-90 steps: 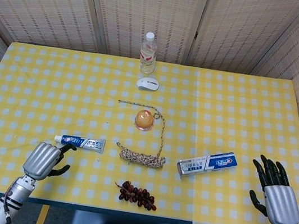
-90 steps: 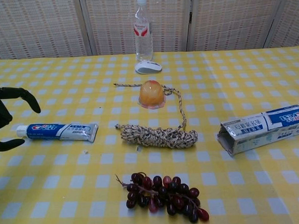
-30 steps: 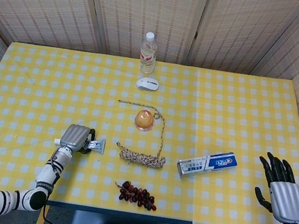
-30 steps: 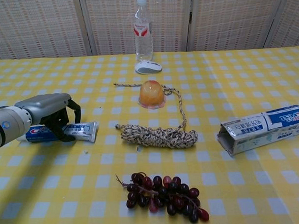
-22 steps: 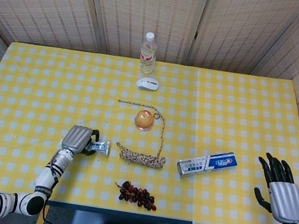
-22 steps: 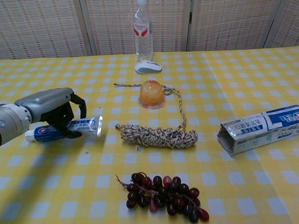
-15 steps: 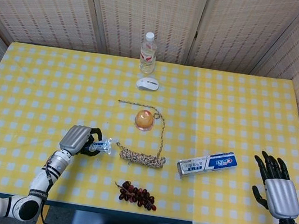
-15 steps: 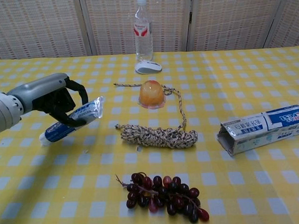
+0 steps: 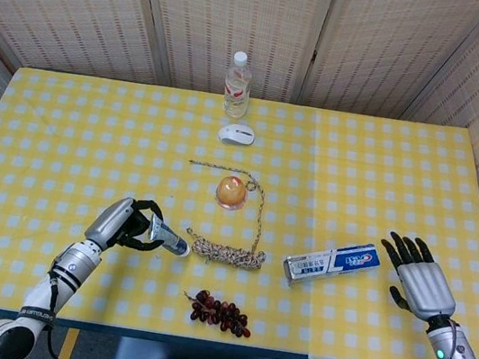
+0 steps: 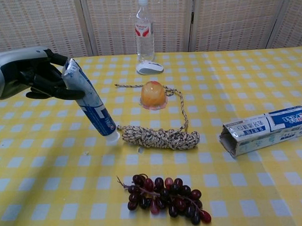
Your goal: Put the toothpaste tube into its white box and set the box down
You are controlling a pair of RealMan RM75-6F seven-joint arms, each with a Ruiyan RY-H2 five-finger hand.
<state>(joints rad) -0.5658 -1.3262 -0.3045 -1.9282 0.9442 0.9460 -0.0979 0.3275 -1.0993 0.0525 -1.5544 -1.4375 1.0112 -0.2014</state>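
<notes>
1. Toothpaste tube (image 10: 90,102) is now off the surface (image 9: 66,125): 3 s ago it lay flat, now your left hand (image 9: 120,223) grips it at the crimped end and it hangs cap-down, tilted, just left of the rope coil (image 10: 159,137).
2. It swung from a shallow tilt to near upright in the last second. The grip looks secure, but the cap end is what faces away from the hand.
3. White box (image 9: 333,263) has not moved. It lies on its side on the right part of the surface, well apart from the tube, open end facing the rope coil.
4. Your right hand (image 9: 416,279) has come in from the edge. It is empty, fingers spread, just beside the box's blue end, not touching as far as the head view shows.
5. Meaning: pick is done, insertion not started. Next, likely grip the box with the right hand and line the tube up with the open end.
6. Grapes (image 10: 163,193) and rope coil sit between tube and box; carry over them.
</notes>
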